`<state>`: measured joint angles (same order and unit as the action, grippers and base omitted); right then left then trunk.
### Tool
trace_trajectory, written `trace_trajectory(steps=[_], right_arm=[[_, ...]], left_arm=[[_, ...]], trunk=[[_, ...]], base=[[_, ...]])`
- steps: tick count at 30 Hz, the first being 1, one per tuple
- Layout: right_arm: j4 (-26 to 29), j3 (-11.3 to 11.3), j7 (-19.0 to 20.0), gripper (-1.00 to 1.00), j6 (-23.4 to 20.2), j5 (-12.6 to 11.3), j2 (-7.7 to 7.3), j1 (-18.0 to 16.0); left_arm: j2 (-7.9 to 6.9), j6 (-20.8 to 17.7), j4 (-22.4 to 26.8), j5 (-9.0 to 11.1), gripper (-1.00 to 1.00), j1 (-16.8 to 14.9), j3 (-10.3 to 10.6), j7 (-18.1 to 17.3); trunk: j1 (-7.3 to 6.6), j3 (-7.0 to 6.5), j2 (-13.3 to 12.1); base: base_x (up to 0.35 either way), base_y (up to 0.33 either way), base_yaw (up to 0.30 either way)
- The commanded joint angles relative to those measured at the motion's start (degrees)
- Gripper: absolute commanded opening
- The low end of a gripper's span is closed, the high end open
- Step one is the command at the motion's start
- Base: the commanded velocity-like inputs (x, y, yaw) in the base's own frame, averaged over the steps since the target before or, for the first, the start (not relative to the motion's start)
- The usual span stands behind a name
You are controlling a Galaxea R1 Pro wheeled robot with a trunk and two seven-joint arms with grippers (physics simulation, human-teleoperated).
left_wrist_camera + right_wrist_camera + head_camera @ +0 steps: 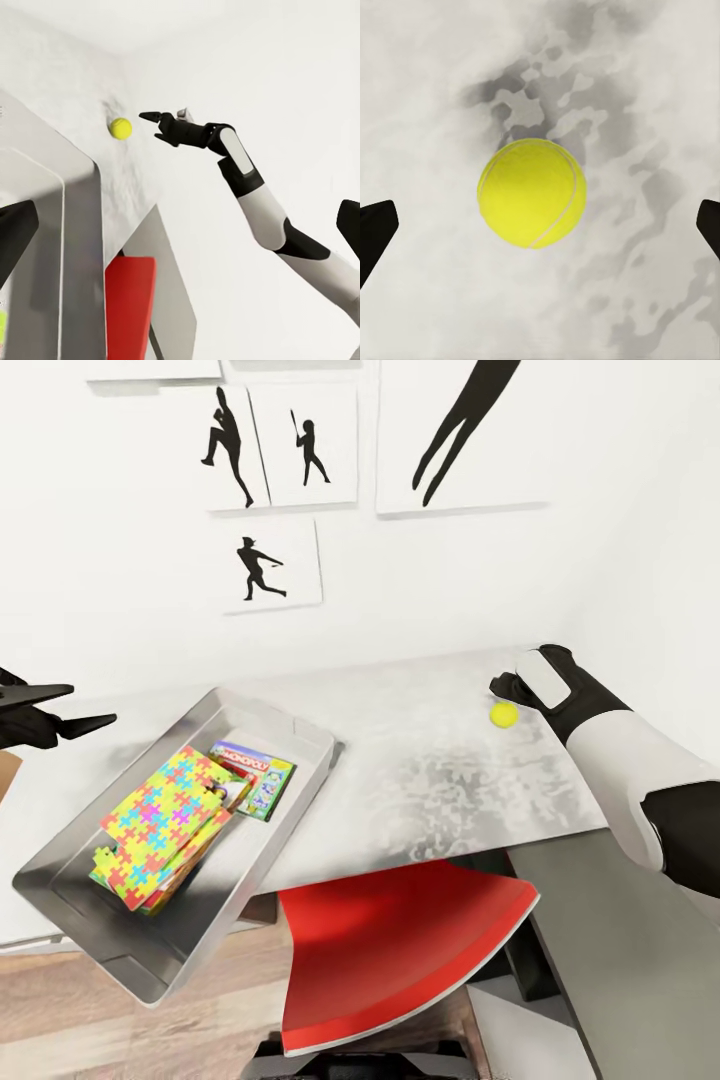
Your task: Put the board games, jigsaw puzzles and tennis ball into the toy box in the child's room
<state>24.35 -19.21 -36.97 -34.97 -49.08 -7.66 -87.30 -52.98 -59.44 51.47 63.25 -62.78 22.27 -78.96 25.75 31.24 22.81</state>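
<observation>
step: ball pickup | right gripper (540, 225) jaws open over ball (532, 202) on counter (430, 760) | next: lower, close | left gripper (60, 710) jaws open

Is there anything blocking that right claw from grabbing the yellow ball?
Nothing visible. The right gripper hangs open directly over the tennis ball, which sits alone on the bare table. Its fingers stand wide on either side, with only tabletop around the ball.
</observation>
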Motion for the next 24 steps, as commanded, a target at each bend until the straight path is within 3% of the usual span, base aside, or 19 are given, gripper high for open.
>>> trace_trajectory(steps=[1, 13, 17, 24], right_arm=[[0.08, -0.48, -0.39, 1.0, -0.23, -0.49, -0.08, -0.06], [0.24, -0.53, -0.38, 1.0, -0.19, -0.54, -0.02, -0.06], [0.25, -0.56, -0.39, 1.0, -0.25, -0.55, 0.0, -0.06], [0.26, -0.57, -0.39, 1.0, -0.21, -0.53, 0.01, -0.06]], left_arm=[[-0.13, -0.56, -0.06, 0.21, 1.0, -0.15, 0.1, -0.32], [-1.35, -0.56, 0.43, 0.37, 1.0, -0.15, -1.56, -0.7], [-1.98, -0.56, 0.64, 0.32, 1.0, -0.15, -2.86, -3.26], [-2.24, -0.56, 0.74, 0.17, 1.0, -0.15, -3.39, -6.21]], trunk=[[0.03, 0.19, 0.11], [0.03, 1.31, 0.11], [0.03, 1.68, 0.11], [0.03, 2.34, 0.11]], base=[[0.0, 0.0, 0.0], [0.0, 0.0, 0.0], [0.0, 0.0, 0.0], [0.0, 0.0, 0.0]])
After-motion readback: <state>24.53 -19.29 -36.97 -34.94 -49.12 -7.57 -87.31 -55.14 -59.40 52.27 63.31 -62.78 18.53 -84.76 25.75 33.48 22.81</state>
